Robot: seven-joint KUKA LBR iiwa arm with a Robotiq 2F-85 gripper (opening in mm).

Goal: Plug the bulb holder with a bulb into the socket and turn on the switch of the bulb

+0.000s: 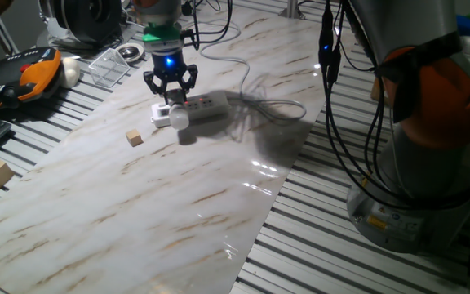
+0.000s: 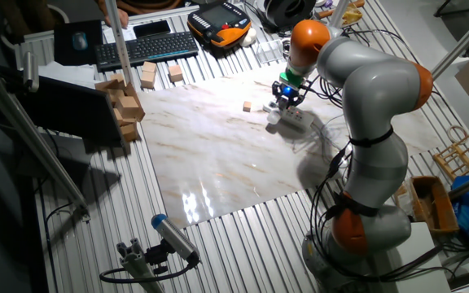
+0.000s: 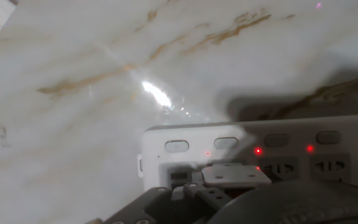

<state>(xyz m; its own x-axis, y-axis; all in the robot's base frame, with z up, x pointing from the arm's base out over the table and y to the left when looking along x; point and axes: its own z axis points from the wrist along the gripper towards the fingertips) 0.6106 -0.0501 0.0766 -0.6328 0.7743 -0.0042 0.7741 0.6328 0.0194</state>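
The hand (image 1: pixel 170 84) is hanging directly over the near end of the socket (image 1: pixel 205 106), its two dark fingers (image 1: pixel 152 81) partly closed with a pale part pinched between them. A blue light is glowing on the wrist just above the fingers. The socket is lying flat on the marbled counter (image 1: pixel 161 196), with its white cord (image 1: pixel 243 61) trailing away toward the far edge. The bulb holder (image 1: pixel 165 113) is sitting at the socket's end, touching the strip, and the bulb (image 1: pixel 179 119) is sticking out sideways from it, low over the counter. Whether the holder is fully seated in an outlet cannot be told from these views.

In the hand view, the socket (image 3: pixel 260 152) is filling the lower right, showing a row of oval buttons along its top edge and small red lights glowing beside the outlets. A pale boxy part is lying right under the camera, partly hidden by the dark body of the hand.

A small tan wooden cube (image 1: pixel 134 138) is resting on the counter near the bulb, apart from it. In the other fixed view, the arm (image 2: pixel 365 89) is bending over the counter, with the hand (image 2: pixel 286 94) poised above the socket (image 2: pixel 295 119).
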